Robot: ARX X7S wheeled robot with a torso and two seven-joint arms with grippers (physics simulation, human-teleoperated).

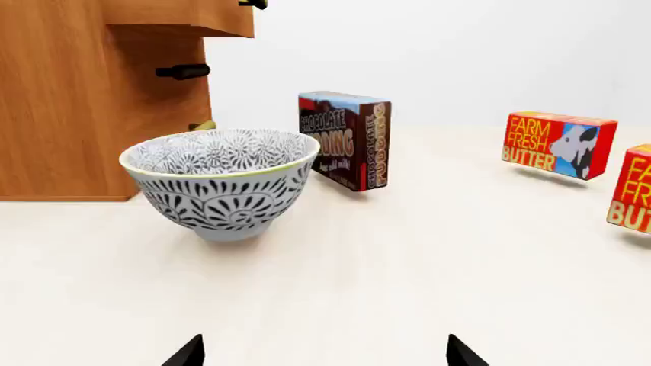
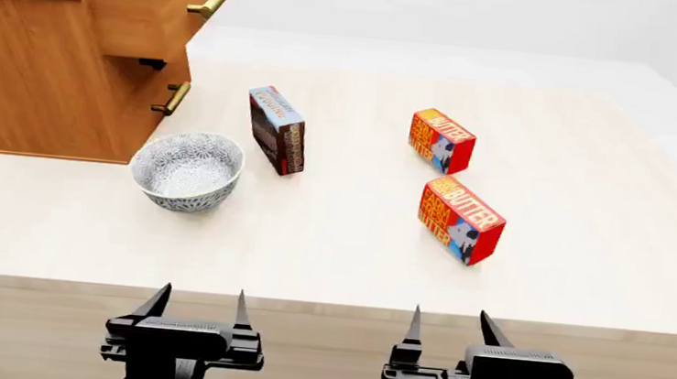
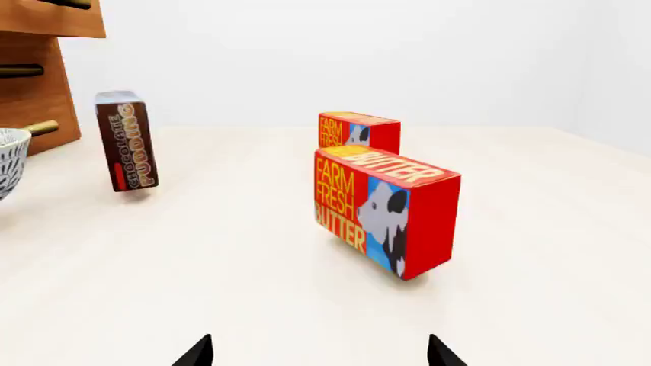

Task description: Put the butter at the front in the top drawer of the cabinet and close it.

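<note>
With my right gripper point(image 2: 447, 325) and left gripper point(image 2: 199, 303) both spread and empty, the front butter point(image 2: 460, 221) stands just nearer me than its twin point(image 2: 441, 141); I judge it light, stiff, slick cardboard, best pinched across its narrow sides.

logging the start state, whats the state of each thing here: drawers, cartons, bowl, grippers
top drawer: pulled open
lower drawer: shut
front butter: standing on edge on the table, untouched
rear butter: standing on edge, apart from the front one
chocolate pudding box: upright
bowl: upright, empty
left gripper: fingers open, empty
right gripper: fingers open, empty
</note>
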